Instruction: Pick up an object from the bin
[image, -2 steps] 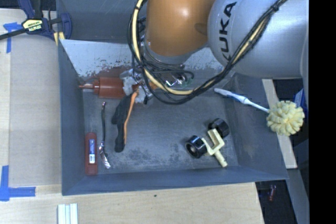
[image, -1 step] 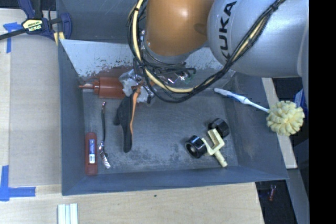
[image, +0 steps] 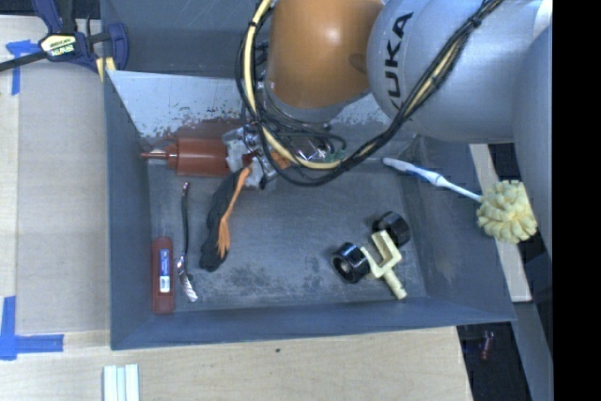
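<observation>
Brown bottle (image: 197, 157) partly behind arm (image: 451, 61)

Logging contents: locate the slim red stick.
In the camera view, the slim red stick lies at the lower left of the bin, beside a thin dark rod.

Robotics lab, by the look — industrial KUKA arm (image: 441, 61), orange wrist cover (image: 319, 38), looped cables (image: 252, 52) strung along it — bent over a grey metal bin (image: 127, 230) holding a scatter of unrelated small things (image: 371, 258).
</observation>
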You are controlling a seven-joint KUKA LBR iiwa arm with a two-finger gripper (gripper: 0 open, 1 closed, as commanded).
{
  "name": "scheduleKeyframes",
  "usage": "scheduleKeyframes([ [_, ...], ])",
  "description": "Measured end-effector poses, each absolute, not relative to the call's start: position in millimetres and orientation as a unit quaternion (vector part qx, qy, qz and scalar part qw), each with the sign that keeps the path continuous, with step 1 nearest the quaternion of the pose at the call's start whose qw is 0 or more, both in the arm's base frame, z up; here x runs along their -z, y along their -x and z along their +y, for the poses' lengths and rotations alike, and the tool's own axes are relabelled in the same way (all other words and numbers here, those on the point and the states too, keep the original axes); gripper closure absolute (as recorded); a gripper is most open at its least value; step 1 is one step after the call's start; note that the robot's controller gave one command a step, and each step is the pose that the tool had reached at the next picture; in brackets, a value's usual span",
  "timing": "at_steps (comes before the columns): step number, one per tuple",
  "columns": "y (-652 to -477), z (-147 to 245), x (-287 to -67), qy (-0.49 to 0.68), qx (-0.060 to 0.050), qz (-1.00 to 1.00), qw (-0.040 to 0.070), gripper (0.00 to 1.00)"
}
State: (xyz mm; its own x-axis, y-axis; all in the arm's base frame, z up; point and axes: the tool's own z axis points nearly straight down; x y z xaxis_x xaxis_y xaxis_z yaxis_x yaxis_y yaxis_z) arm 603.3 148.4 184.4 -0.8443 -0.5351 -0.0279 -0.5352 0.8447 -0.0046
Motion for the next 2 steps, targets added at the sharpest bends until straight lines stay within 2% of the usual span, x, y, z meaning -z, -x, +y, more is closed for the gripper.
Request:
scheduleKeyframes([
  [1, -609.0, 137, -187, 0.331, -0.001, 0.943, 0.016, 1.00],
  [2, -616.1, 148, -107, 0.257, -0.002, 0.966, 0.018, 1.00],
])
